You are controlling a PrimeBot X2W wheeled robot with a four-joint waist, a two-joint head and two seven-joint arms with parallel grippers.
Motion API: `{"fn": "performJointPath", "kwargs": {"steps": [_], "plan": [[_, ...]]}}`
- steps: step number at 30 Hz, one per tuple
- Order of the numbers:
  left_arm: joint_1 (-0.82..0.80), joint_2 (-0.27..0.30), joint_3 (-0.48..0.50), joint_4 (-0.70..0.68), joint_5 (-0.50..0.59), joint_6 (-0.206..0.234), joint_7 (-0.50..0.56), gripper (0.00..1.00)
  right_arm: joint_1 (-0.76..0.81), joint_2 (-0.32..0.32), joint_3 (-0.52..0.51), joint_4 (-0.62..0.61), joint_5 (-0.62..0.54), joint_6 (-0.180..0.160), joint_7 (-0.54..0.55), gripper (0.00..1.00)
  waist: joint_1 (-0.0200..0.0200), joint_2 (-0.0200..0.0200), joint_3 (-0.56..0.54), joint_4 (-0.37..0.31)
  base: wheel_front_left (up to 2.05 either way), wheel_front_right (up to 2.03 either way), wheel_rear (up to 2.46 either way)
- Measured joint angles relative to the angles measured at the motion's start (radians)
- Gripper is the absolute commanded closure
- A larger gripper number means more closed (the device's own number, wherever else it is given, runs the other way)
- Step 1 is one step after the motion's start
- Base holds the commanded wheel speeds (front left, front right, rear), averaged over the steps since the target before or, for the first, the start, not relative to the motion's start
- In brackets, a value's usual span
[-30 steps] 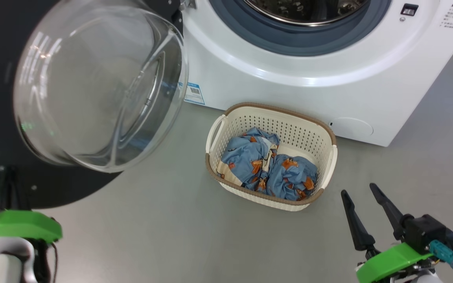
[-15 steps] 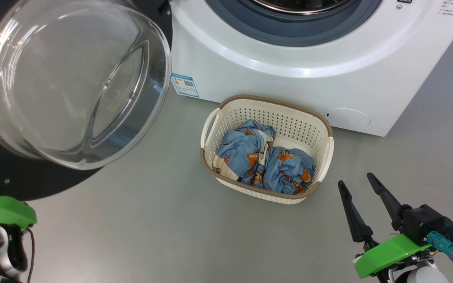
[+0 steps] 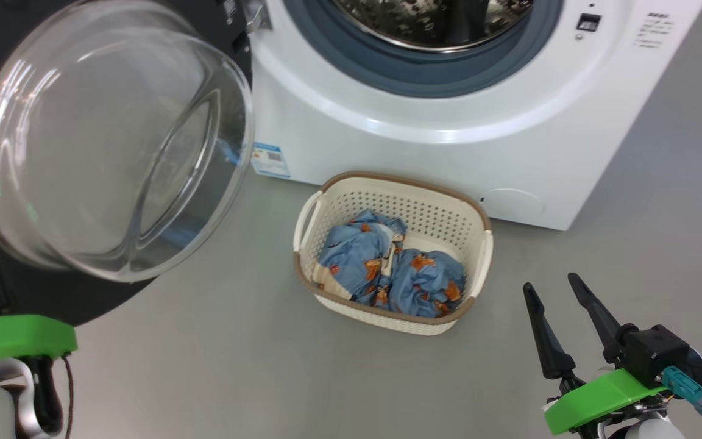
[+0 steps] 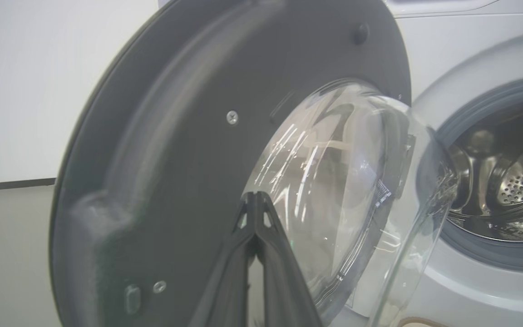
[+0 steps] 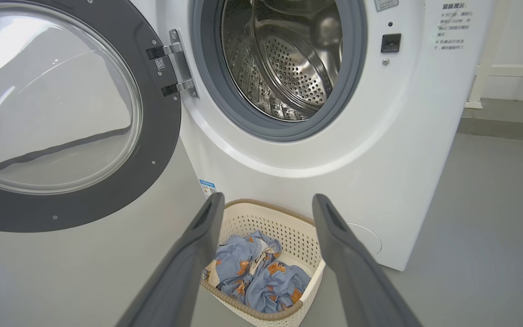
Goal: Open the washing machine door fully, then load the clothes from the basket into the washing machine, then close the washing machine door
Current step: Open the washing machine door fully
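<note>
L gripper (image 4: 253, 200): jaws clenched, tips pressed together, nothing btwn them. In the left wrist view the tips point at the inner face of the washing machine door (image 4: 175, 136), right where the grey ring meets the glass bowl. You can't tell from here if they touch it.

R gripper (image 3: 550, 282): jaws released, spread wide, empty, hanging over the floor (image 3: 235, 366) at 5 o'clock in your head view.

From the R gripper, the basket (image 3: 424, 210) sits at 10 o'clock, near but apart. It's upright on the floor, just in front of the washing machine (image 3: 448, 152). The clothes (image 3: 387, 268) lie bunched inside the basket, blue w/ orange print, below the rim.

The door stands swung wide open on its hinge (image 5: 177, 68), at 9 o'clock of the drum (image 5: 288, 59), w/ the bowl bulging toward the head cam. The drum mouth w/ its grey gasket (image 5: 204, 68) is at 12 o'clock of the basket.
</note>
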Motion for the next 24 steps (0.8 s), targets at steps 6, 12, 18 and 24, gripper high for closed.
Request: {"fn": "performJointPath", "kwargs": {"steps": [6, 12, 18, 24], "plan": [[0.068, -0.007, -0.032, -0.18, 0.043, -0.003, 0.001, 1.0, 0.004, 0.013, -0.012, -0.002, 0.0, 0.0, -0.009, 0.0, 0.0, 0.0, -0.031, -0.047, 0.0, 0.0, 0.0], [0.149, 0.001, -0.067, -0.342, 0.068, -0.007, 0.048, 1.0, 0.024, 0.029, -0.005, -0.023, 0.008, 0.0, -0.018, 0.0, 0.0, 0.0, -0.06, -0.131, 0.0, 0.0, 0.0], [0.211, -0.001, -0.097, -0.413, 0.077, -0.001, 0.082, 1.0, 0.024, 0.033, 0.016, -0.051, 0.008, 0.0, -0.018, 0.0, 0.0, 0.0, -0.075, -0.216, 0.0, 0.0, 0.0], [0.271, -0.015, -0.109, -0.418, 0.077, 0.011, 0.088, 0.0, 0.025, 0.034, 0.039, -0.085, 0.009, 0.0, -0.019, 0.0, 0.0, 0.0, -0.083, -0.299, 0.0, 0.0, 0.0]]}}
